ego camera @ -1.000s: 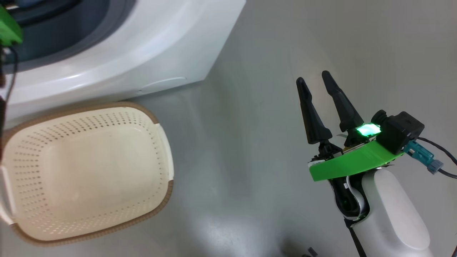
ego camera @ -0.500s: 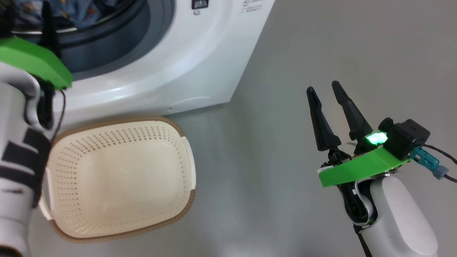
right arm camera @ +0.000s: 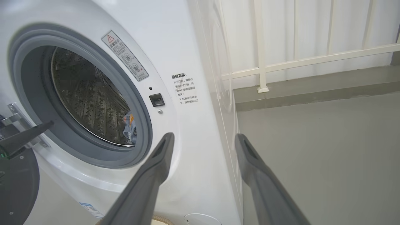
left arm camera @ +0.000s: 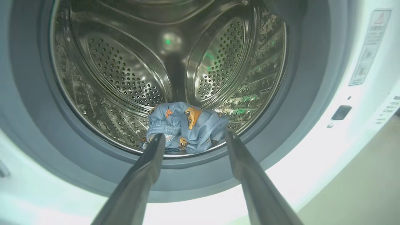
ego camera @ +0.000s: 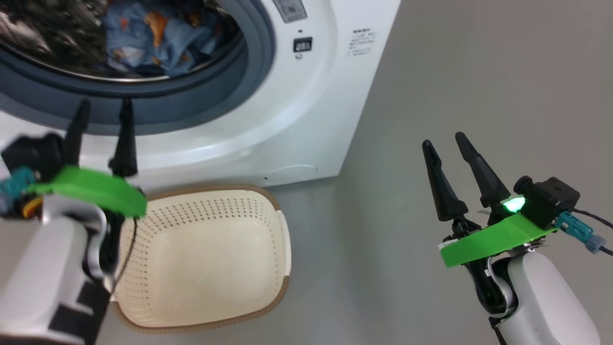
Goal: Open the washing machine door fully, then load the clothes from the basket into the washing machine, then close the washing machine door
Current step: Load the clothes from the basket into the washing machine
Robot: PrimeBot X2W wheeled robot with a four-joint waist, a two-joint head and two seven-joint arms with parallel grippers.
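Note:
The washing machine (ego camera: 306,110) stands with its drum mouth uncovered. Light blue clothes (ego camera: 158,43) with orange prints lie inside the steel drum, near its front lip (left arm camera: 187,128) (right arm camera: 129,128). The washing machine door (right arm camera: 15,187) hangs swung aside at the lower left of the right wrist view, dark inner face showing. The basket (ego camera: 201,258) sits empty on the floor before the machine. My left gripper (ego camera: 105,102) is open, fingers pointing into the drum (left arm camera: 194,136) mouth, holding nothing. My right gripper (ego camera: 443,140) hovers open over the floor to the machine's right (right arm camera: 204,137).
Grey floor (ego camera: 431,72) stretches to the right of the machine. A white railing (right arm camera: 300,59) and a low kerb run behind it. The door latch slot (right arm camera: 156,100) and warning stickers sit on the machine's front right of the opening.
The head camera has swung, bringing the drum and the clothes in it into view. Against the machine, my left gripper has drawn back from the drum mouth. The right gripper keeps its pose.

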